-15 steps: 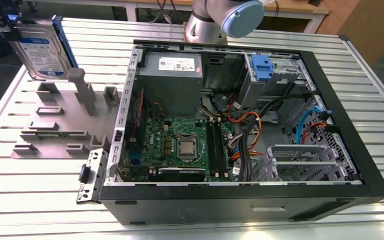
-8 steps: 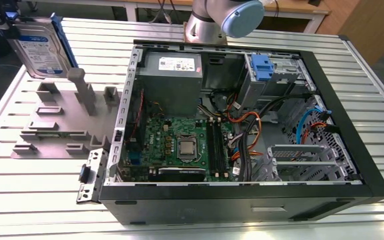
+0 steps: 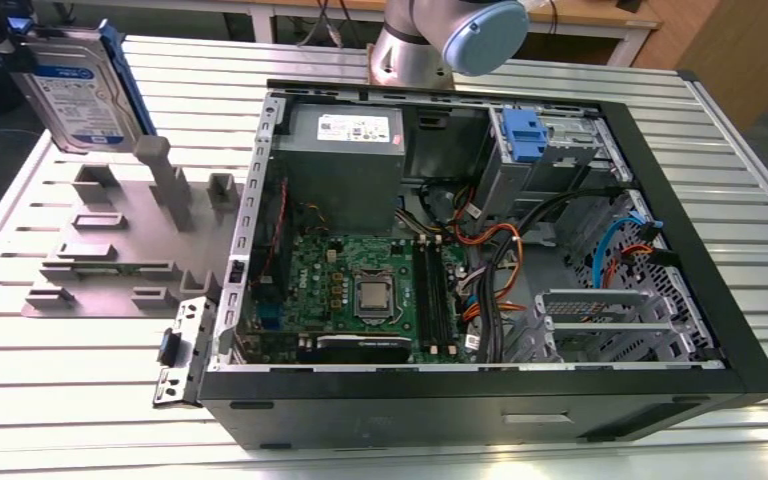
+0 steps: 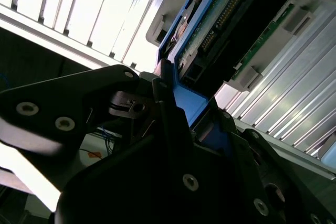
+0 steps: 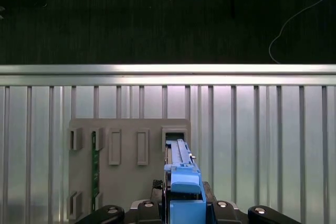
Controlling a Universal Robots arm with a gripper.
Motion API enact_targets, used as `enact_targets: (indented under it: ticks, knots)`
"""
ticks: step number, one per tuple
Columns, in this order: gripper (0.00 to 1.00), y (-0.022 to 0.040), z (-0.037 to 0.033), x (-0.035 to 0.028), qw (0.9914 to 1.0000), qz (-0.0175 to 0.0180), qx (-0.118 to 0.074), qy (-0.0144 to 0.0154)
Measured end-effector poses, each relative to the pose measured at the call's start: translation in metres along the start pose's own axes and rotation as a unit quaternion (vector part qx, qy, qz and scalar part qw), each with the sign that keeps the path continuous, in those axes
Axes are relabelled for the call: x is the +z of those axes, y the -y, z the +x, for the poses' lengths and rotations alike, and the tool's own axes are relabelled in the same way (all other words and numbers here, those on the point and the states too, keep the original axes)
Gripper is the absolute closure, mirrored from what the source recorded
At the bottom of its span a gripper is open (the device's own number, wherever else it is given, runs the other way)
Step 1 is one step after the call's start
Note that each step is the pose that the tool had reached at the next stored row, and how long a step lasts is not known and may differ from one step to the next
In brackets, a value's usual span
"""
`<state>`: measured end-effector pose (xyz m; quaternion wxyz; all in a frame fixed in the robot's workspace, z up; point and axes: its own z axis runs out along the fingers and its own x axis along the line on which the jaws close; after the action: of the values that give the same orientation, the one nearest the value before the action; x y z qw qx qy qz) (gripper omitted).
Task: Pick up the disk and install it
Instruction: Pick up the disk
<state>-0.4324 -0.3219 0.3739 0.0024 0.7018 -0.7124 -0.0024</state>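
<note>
The disk, a silver hard drive with a white-and-blue label in a blue bracket, hangs upright above the back corner of the grey holder plate, at the exterior view's left. My gripper is shut on its top edge. In both wrist views the blue bracket sits clamped between the dark fingers, edge-on over the grey holder. The disk's connector end points up toward my gripper.
The open computer case lies on the slatted metal table, with a blue caddy in its upper bay and a grey power supply. The arm's base stands behind it. A green board sits in one holder slot.
</note>
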Motion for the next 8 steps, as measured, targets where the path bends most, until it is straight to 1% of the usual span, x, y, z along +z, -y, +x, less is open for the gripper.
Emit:
enact_targets:
  ticks: [4, 8]
  knots:
    - [0.64, 0.0, 0.0, -0.0024, 1.0, 0.0, 0.0, 0.0]
    - [0.64, 0.0, 0.0, -0.0027, 1.0, 0.0, 0.0, 0.0]
